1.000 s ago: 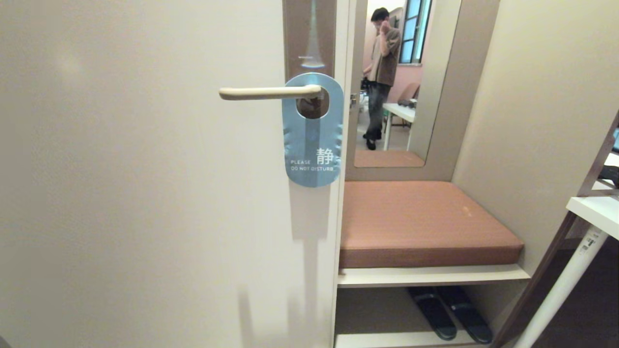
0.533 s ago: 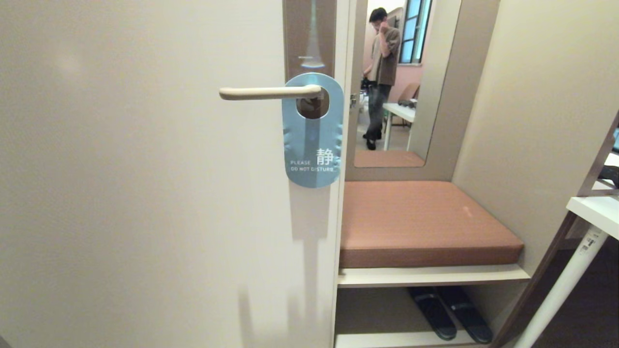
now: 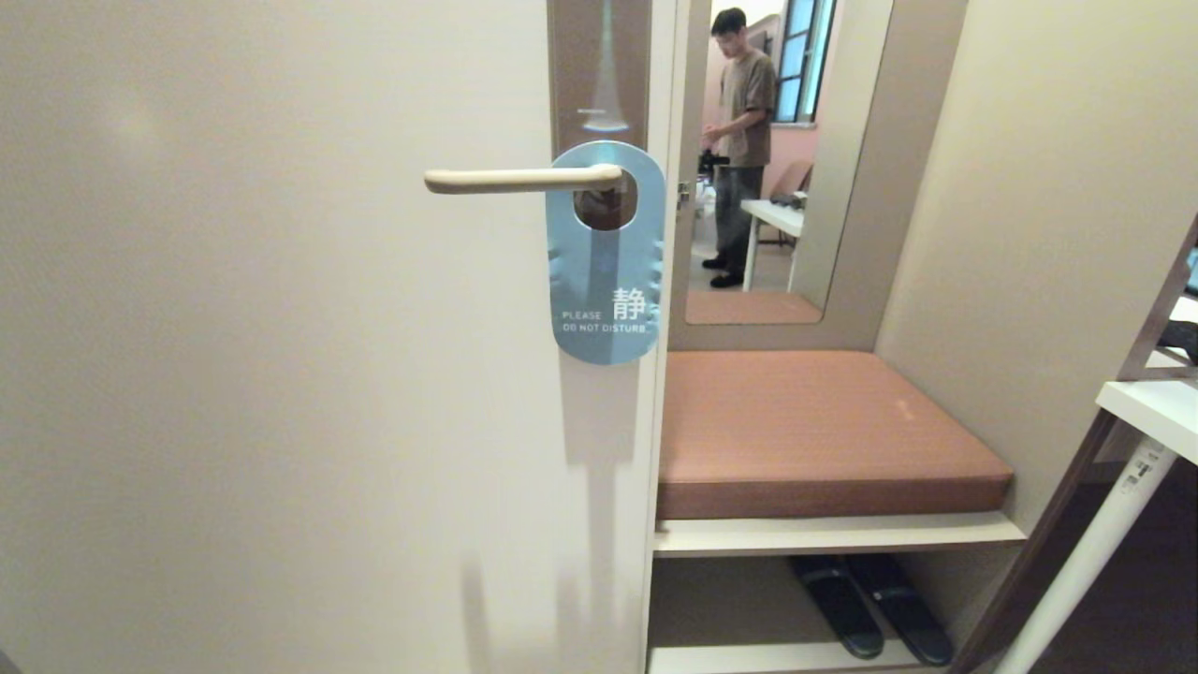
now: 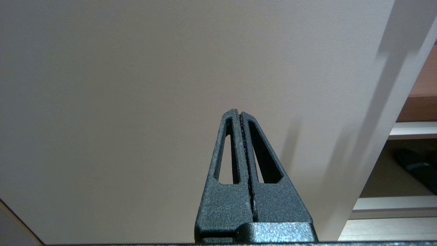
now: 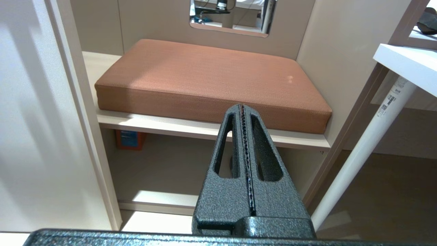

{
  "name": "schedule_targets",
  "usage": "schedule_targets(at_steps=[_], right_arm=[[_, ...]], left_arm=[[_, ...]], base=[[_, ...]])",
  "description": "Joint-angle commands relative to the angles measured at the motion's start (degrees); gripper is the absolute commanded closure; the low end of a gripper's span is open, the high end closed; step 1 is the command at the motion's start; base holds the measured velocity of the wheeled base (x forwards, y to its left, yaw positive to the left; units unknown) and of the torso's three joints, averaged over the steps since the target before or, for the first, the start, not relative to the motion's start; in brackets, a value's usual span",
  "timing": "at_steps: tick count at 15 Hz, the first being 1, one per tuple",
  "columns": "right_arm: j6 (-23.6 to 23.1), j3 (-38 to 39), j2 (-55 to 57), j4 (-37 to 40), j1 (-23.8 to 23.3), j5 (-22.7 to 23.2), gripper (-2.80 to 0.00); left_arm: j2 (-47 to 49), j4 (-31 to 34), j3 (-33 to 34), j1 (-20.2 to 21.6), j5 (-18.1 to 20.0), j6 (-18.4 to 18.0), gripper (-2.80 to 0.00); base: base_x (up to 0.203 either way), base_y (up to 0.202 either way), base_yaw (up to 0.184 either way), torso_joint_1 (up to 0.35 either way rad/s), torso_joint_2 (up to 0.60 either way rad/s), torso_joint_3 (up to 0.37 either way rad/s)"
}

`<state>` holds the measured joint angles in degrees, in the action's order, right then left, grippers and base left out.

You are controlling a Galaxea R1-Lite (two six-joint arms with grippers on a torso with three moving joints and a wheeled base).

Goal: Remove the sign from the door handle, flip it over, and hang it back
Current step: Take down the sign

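Sign (image 3: 606, 271) hangs blue face out on the door handle (image 3: 520, 179), the handle's elbow showing in front of it; neither arm shows in the head view. A person (image 3: 739, 140) in the mirror (image 3: 763, 159) has lowered a hand since earlier. Left gripper (image 4: 239, 114), pressed closed and empty, faces the door (image 4: 136, 85). Right gripper (image 5: 242, 107), likewise closed and empty, points at the cushion (image 5: 211, 78).

The brown plate (image 3: 599, 65) runs off the top edge of the head view, and the sign (image 3: 606, 271) covers its lower part. The slippers (image 3: 870, 608) under the shelf are half hidden by its board. The white surface (image 3: 1156, 407) is cut off at the right edge.
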<state>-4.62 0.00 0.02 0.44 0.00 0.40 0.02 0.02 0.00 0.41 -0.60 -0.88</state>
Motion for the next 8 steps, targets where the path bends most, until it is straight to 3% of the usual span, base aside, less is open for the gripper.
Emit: schedule_targets(at_steps=[1,8], right_arm=[[-0.04,0.00,-0.02,0.00,0.00,0.04,0.00],[-0.19,0.00,-0.02,0.00,0.00,0.13,0.00]], left_arm=[[-0.02,-0.02,0.00,0.02,-0.02,0.00,0.00],[-0.02,-0.02,0.00,0.02,-0.02,0.04,0.00]], base=[[0.000,0.000,0.000,0.000,0.00,0.000],[0.000,0.000,0.000,0.000,0.00,0.000]])
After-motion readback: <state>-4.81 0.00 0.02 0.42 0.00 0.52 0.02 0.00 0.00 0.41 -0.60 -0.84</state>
